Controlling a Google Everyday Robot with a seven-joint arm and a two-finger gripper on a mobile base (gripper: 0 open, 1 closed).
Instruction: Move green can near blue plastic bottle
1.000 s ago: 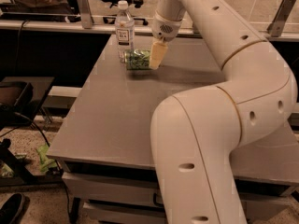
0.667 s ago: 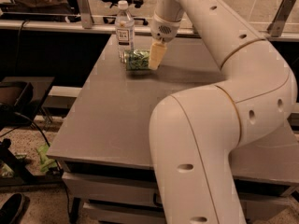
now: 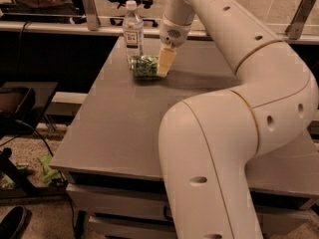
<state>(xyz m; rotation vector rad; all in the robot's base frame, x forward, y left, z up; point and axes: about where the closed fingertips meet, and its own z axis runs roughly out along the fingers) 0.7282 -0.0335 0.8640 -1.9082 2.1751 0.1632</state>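
The green can [image 3: 144,66] lies on its side on the grey table [image 3: 129,128] at the far left, just in front of the blue plastic bottle [image 3: 133,31]. The bottle is clear with a white cap and a white label, and it stands upright close behind the can. My gripper [image 3: 163,63] hangs from the white arm and sits against the can's right end, low over the table. The arm [image 3: 234,108] curves across the right half of the view and hides much of the table there.
The table's left edge [image 3: 79,118] drops to a floor with cables and dark equipment. A counter with metal posts [image 3: 89,9] runs behind the table. A drawer unit [image 3: 114,203] sits under the table's front.
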